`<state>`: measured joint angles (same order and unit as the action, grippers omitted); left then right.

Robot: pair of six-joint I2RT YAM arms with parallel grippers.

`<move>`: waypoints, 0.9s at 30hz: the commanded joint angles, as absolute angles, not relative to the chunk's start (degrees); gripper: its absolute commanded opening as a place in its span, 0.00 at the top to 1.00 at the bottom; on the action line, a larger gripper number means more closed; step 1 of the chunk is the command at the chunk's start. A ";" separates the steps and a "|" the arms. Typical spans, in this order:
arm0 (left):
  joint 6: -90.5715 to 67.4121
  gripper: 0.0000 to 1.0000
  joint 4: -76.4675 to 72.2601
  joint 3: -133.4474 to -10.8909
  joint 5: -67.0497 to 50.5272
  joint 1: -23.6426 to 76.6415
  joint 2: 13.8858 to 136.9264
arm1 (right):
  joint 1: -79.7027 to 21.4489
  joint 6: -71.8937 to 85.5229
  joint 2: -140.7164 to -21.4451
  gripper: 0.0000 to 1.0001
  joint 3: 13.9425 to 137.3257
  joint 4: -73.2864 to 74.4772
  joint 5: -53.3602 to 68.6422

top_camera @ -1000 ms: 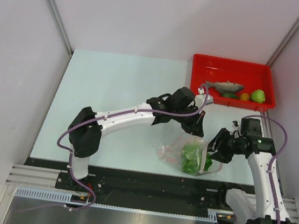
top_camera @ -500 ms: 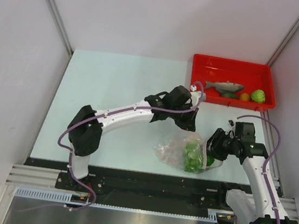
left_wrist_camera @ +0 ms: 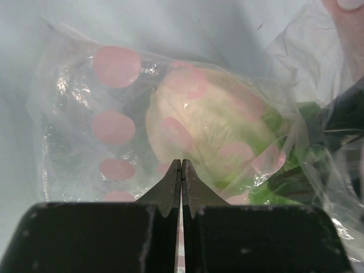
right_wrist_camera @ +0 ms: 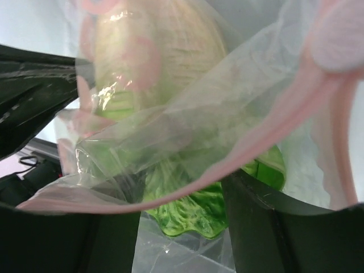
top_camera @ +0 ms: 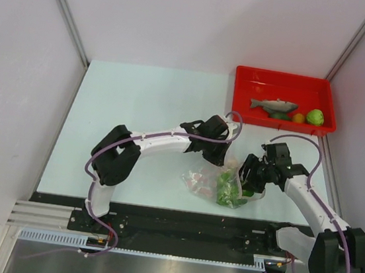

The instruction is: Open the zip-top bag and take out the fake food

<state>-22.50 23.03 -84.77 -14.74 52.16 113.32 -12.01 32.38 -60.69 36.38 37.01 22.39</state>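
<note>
The zip-top bag (top_camera: 198, 178) lies near the table's front edge with the leafy green lettuce piece (top_camera: 229, 191) inside. My left gripper (top_camera: 222, 157) is shut, its tips (left_wrist_camera: 181, 164) down against the bag's pink-dotted film (left_wrist_camera: 114, 125) over the pale lettuce (left_wrist_camera: 210, 122). I cannot tell if film is pinched. My right gripper (top_camera: 249, 179) is open at the bag's mouth; its fingers (right_wrist_camera: 261, 227) stand either side of the lettuce's edge (right_wrist_camera: 193, 210), with the pink zip strip (right_wrist_camera: 273, 131) across them. The grey fish (top_camera: 274, 106), orange fruit (top_camera: 298, 117) and green fruit (top_camera: 315, 117) lie in the red tray (top_camera: 256, 79).
The red tray stands at the table's back right corner, next to the right wall. The two arms meet over the bag, close together. A black rail (top_camera: 173, 214) runs along the table's front edge just below the bag.
My left gripper has come down and back onto the bag. My right gripper has moved left into the bag's mouth. The bag has shifted slightly left.
</note>
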 commanded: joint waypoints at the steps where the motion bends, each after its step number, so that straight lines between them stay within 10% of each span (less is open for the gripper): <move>1: -23.03 1.00 19.60 -83.76 -15.64 52.21 110.74 | -15.29 33.75 -64.59 0.38 35.68 30.33 15.65; 15: -23.82 1.00 18.02 -78.84 -17.31 49.40 105.73 | -17.58 33.49 -54.86 0.33 35.24 26.19 10.98; 19: -23.56 1.00 18.54 -78.84 -17.75 48.61 104.59 | -17.58 34.01 -53.35 0.61 35.24 28.47 11.07; 27: -22.94 1.00 19.60 -79.10 -18.90 48.08 104.33 | -17.67 31.38 -62.48 0.43 35.33 22.16 11.60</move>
